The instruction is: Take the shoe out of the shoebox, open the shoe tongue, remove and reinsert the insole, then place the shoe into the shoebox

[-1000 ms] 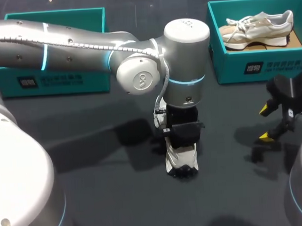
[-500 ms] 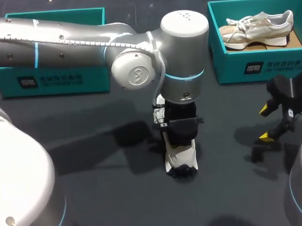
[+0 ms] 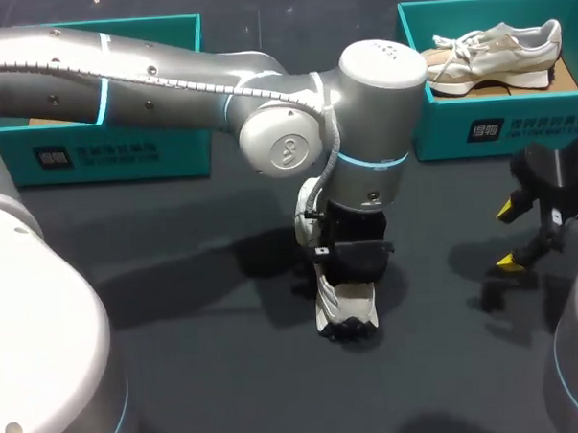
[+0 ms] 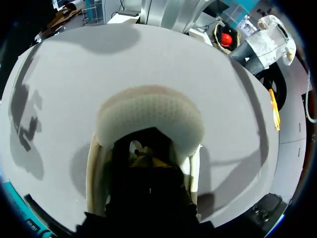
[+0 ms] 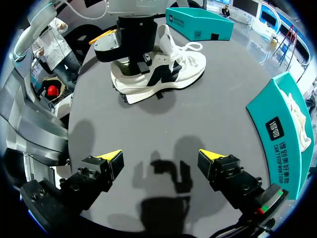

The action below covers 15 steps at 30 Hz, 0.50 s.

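1. Shoe (image 3: 347,310) stands mid-worktop (image 3: 200,374) with the left gripper (image 3: 348,260) down in its opening; I cannot tell its grip.
2. Only the right wrist view shows the laces (image 5: 185,49); the left wrist view shows the heel collar (image 4: 148,116).
3. Right gripper (image 5: 161,161) hangs wide open, holding nothing, near the right edge.
4. Two shoes, two teal boxes: the second shoe (image 3: 498,54) lies in the far-right shoebox (image 3: 477,122), and the other shoebox (image 3: 104,153) is far left.
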Available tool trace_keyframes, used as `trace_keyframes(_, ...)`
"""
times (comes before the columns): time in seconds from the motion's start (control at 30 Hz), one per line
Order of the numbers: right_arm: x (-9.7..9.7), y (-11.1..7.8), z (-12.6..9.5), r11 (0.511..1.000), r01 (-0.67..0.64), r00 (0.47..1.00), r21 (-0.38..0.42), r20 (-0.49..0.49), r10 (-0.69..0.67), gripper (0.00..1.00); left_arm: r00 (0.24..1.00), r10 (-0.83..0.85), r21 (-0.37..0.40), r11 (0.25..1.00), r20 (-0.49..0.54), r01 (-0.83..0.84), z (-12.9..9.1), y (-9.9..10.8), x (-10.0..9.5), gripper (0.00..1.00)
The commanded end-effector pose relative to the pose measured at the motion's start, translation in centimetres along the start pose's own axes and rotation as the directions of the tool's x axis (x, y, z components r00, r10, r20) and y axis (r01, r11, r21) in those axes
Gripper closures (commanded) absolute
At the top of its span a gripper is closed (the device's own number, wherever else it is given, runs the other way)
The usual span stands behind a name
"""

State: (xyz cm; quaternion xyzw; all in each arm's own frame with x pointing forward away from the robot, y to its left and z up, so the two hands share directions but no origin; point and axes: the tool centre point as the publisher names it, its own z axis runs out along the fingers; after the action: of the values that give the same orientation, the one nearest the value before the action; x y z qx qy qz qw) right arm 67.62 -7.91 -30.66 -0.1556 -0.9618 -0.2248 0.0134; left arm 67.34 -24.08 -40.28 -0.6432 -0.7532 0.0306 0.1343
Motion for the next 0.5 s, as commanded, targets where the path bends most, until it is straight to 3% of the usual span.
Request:
trace_keyframes(0.03, 0.2, 0.0, 0.0, 1.0, 0.0, 1.0, 0.002, 0.003, 0.0, 0.0, 0.999, -0.012, 0.02, 1.0, 0.03, 0.011, 1.8, 1.0, -1.2, 1.0)
trace_keyframes(0.2, 0.2, 0.0, 0.0, 1.0, 0.0, 1.0, 0.002, 0.003, 0.0, 0.0, 0.993, -0.018, 0.021, 1.0, 0.113, 0.015, -1.3, 0.1, -1.2, 1.0)
trace_keyframes(0.33, 0.2, 0.0, 0.0, 1.0, 0.0, 1.0, 0.002, 0.003, 0.0, 0.0, 0.987, 0.016, 0.078, 0.997, 0.162, -0.029, -3.4, -1.4, -1.4, 1.0)
trace_keyframes(0.43, 0.2, 0.0, 0.0, 1.0, 0.0, 1.0, 0.002, 0.003, 0.0, 0.0, 0.986, 0.061, 0.158, 0.984, 0.153, -0.086, -3.7, -2.8, -1.8, 1.0)
trace_keyframes(0.5, 0.2, 0.0, 0.0, 1.0, 0.0, 1.0, 0.002, 0.003, 0.0, 0.0, 0.988, 0.063, 0.16, 0.983, 0.141, -0.085, -3.2, -3.4, -2.1, 1.0)
